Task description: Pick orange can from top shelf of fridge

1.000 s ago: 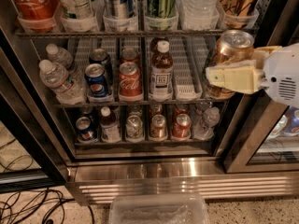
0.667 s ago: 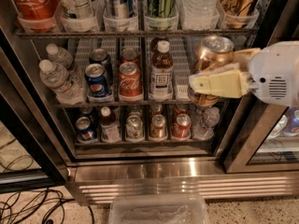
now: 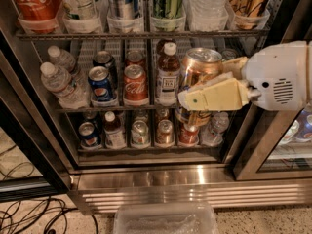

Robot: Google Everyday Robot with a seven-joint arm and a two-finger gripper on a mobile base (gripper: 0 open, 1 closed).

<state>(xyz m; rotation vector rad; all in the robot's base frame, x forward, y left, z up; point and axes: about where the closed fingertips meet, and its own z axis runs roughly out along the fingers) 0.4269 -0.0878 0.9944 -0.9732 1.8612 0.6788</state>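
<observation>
- Gripper (image 3: 204,84) is reaching in from the right edge, sitting centre right of the frame; its cream fingers (image 3: 214,94) are clamping the orange can (image 3: 199,65)
- Orange can is hanging roughly upright in that grip, in front of the middle rack and below the top shelf (image 3: 141,34) along the upper edge
- Fridge (image 3: 195,179) is showing its steel base lower centre; a red Coca-Cola can (image 3: 135,84) is standing left of the gripper

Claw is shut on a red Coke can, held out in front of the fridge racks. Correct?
Not a Coke can. The camera view shows the claw shut on the orange can, held out in front of the fridge racks.
</observation>
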